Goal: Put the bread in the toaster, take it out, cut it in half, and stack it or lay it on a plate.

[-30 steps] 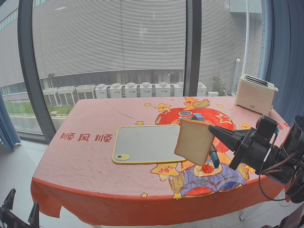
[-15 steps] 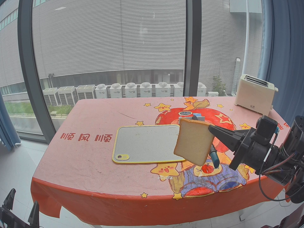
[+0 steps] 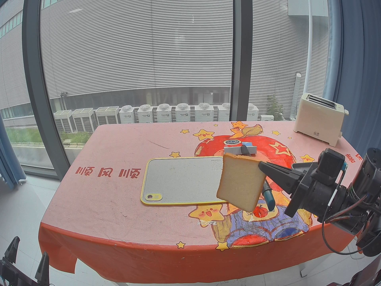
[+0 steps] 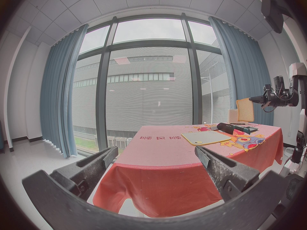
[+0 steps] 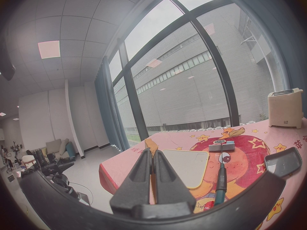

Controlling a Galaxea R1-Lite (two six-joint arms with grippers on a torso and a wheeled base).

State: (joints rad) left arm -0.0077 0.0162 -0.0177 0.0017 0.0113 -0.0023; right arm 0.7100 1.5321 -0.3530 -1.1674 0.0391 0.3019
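The right arm comes in from the right side of the tabletop [image 3: 115, 203], which is draped in an orange-red cloth with cartoon prints. Its forearm lies roughly level, and the right tool [image 3: 262, 165] points toward the robot's left. The tool's two black fingers [image 5: 140, 173] are pressed together on the upper corner of a square slice of pale bread with a tan crust [image 3: 241, 181]. The slice hangs from that corner, upright and slightly tilted, in the air, clear of the cloth. In the head view it overlaps the right edge of the grey cutting board with a yellow rim [image 3: 184, 179].

A cream-white two-slot toaster [image 3: 319, 118] stands at the far right corner, well apart from the bread. A dark-handled knife [image 3: 269, 193] lies on the cloth just right of the board, its far end on a small grey-blue block [image 3: 240, 149]. A dark grey rounded dish [image 5: 283, 162] sits beside the knife.

The left arm is in front of the near left corner of the tabletop, its tool a little above table height. The left tool [image 4: 155, 150] faces the cloth with its fingers spread apart and nothing between them.
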